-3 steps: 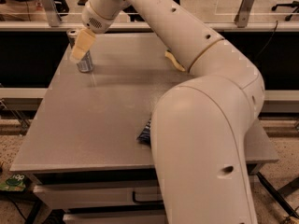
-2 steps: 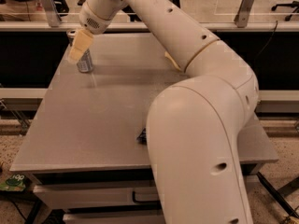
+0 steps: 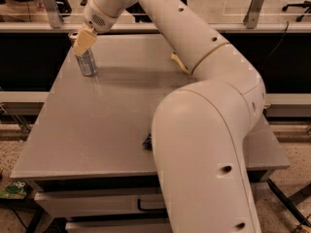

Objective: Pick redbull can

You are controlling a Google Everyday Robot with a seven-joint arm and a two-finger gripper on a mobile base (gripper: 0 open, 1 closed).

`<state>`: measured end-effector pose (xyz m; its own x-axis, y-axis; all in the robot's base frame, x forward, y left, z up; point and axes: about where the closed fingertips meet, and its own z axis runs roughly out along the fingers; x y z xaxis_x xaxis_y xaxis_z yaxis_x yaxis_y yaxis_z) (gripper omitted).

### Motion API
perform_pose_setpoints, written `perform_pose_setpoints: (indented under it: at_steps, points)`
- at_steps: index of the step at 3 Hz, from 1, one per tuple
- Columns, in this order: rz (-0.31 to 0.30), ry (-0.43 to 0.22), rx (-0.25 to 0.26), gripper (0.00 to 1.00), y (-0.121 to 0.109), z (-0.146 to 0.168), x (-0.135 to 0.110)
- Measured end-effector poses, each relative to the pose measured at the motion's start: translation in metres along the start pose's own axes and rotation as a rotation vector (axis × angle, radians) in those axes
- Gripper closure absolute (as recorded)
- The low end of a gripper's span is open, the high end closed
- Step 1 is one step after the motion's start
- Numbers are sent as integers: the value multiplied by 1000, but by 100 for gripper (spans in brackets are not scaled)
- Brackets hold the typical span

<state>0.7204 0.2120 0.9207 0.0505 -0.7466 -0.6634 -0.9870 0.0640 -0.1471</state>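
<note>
Surface: grey table, spreading out below the gripper, with a glass-panelled rail behind it.
Arm: white arm, filling the foreground and reaching back to the gripper at the far left corner.
Gripper: gripper, tan-tipped, set around the can's upper part; whether it is apart or clamped, I cannot tell.
Redbull can: redbull can, upright between the gripper's fingers.
Packet: dark packet, well apart from the gripper, mostly hidden behind the arm.
</note>
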Motion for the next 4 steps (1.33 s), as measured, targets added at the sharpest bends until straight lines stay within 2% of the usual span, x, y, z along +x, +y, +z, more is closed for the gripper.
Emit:
perform_pose_setpoints:
  at_steps: [1,2,3,4]
  points:
    - [-4,-17,-17,72,3,-10,-2]
    - [-36,-47,-33,95,10,-37,-13]
    - [-95,-61,-57,100,22,-68,-27]
    - [-166,-71,-82,100,39,-105,-42]
